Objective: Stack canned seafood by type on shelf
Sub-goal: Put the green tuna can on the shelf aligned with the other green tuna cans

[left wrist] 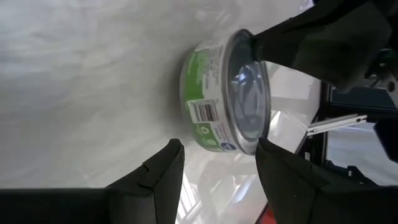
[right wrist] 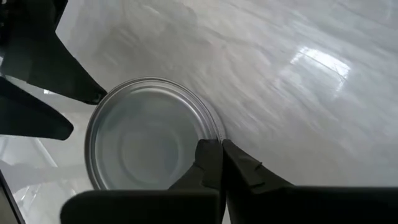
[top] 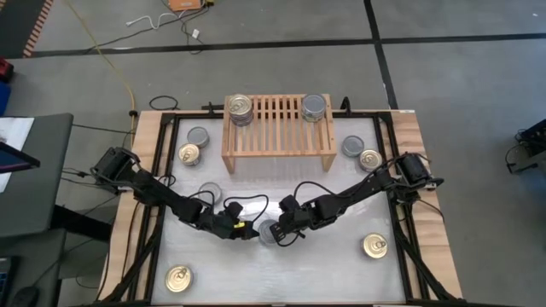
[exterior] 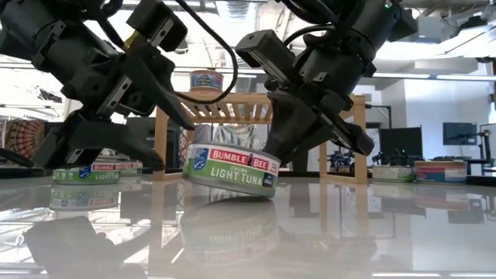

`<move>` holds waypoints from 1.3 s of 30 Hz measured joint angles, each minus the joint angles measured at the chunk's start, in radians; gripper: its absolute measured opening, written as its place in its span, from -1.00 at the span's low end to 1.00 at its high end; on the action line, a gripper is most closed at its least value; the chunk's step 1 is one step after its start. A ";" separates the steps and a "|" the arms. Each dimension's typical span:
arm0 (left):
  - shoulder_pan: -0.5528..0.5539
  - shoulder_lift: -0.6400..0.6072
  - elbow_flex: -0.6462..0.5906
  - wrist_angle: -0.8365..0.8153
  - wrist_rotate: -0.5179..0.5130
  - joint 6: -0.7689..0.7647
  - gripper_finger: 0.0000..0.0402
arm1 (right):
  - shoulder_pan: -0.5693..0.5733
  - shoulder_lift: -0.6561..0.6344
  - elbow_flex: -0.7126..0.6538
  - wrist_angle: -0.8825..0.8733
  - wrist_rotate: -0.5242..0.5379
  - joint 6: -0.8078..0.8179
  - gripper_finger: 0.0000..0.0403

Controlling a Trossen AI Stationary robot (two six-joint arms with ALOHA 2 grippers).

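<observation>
A tuna can [exterior: 231,167] with a plain silver top [right wrist: 146,140] and a green-and-blue label sits tilted at the table's middle [top: 270,233]. My right gripper [right wrist: 219,144] is shut on its rim. My left gripper [left wrist: 219,144] stands open just left of the can [left wrist: 224,93], its two fingertips close by the can's side. The light-wood shelf [top: 278,128] stands at the far middle. It carries a gold-topped can [top: 240,108] on its left end and a silver-topped can [top: 314,107] on its right end. My right gripper pinches the can's top rim [right wrist: 214,135] between its two fingers, one inside the rim and one outside. The fingers slant down from the table's right. The can is tilted, its left side raised. Whether my left gripper's fingertips [right wrist: 93,96] touch the can, I cannot tell.
Loose cans lie around: silver ones [top: 198,136], [top: 209,193], [top: 352,145] and gold ones [top: 188,154], [top: 369,159], [top: 374,246], [top: 177,278]. A raised frame [top: 149,196] borders the white tabletop. Bare table lies between the shelf and the arms.
</observation>
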 joint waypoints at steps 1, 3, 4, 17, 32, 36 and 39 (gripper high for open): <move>0.000 0.000 0.000 -0.003 0.000 -0.006 -0.06 | 0.001 0.000 0.000 0.000 0.000 0.002 -0.87; -0.002 0.000 0.000 -0.006 0.006 -0.014 -0.06 | 0.004 0.000 0.000 0.001 0.000 0.003 -0.89; -0.002 0.000 0.000 -0.004 0.013 -0.017 -0.06 | 0.005 0.000 0.000 0.001 0.000 0.003 -0.89; -0.018 0.000 0.000 -0.005 -0.080 -0.043 -0.06 | 0.005 0.000 0.000 0.001 0.000 0.022 -0.89; -0.019 0.000 0.000 0.041 -0.108 -0.021 -0.06 | 0.005 0.000 0.000 0.000 0.004 0.037 -0.89; -0.019 0.000 0.000 0.034 -0.116 -0.030 -0.06 | 0.005 0.000 0.000 0.000 0.005 0.037 -0.89; -0.020 0.000 0.000 -0.011 -0.114 -0.057 -0.06 | 0.005 0.000 0.000 0.000 0.006 0.037 -0.89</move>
